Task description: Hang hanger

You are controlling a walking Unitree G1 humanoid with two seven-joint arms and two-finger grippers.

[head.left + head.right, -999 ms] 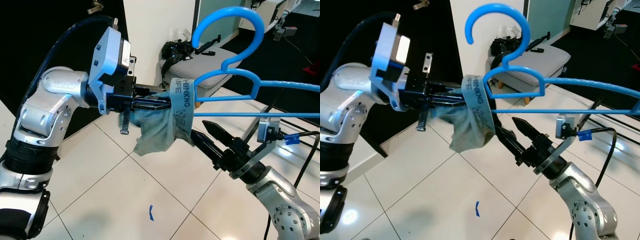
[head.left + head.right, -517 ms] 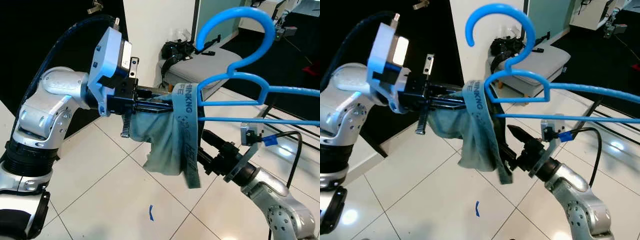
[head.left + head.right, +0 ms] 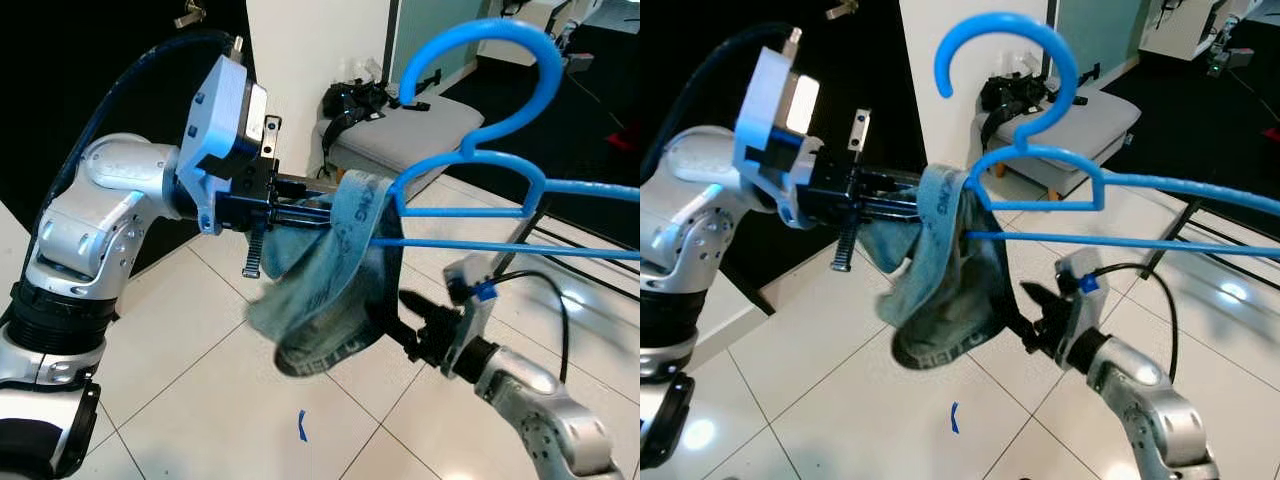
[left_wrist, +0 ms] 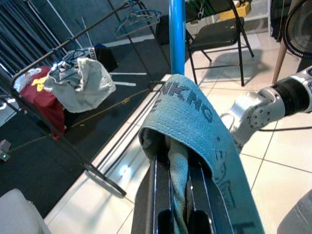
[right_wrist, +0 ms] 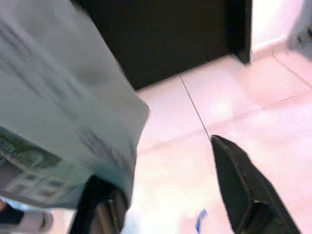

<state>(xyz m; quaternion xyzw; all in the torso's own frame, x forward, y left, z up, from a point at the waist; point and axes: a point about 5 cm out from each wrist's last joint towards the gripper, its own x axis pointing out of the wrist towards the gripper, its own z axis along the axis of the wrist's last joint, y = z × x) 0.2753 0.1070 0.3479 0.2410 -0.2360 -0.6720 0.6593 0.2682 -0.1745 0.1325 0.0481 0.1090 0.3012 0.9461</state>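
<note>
In the left eye view we see the blue hanger (image 3: 470,160) held up in front of the robot, its hook curling above and its long bars running off to the right. The left gripper (image 3: 305,205) reaches in at the hanger's near end, its fingers pressed together on a grey-green garment (image 3: 325,290) draped over that end and sagging below the bars. Beneath the hanger, the right gripper (image 3: 410,325) points nearly level at the edge of the hanging cloth, its fingers open. Behind the hanger's hook a grey cushioned bench (image 3: 405,130) stands on the white tiled floor (image 3: 200,370).

The right eye view gives the same scene, with a small blue tape mark (image 3: 955,417) on the floor below the garment.

The left wrist view looks along the closed fingers: the garment's lettered band folds over them, and a strip of cloth is pinched between. Beyond the hanger's bar we make out a clothes rack (image 4: 73,83) with a grey and a red garment, and a folding chair (image 4: 219,34).

The right wrist view shows that gripper's fingers (image 5: 243,192) spread well apart, one beside the blurred cloth.
</note>
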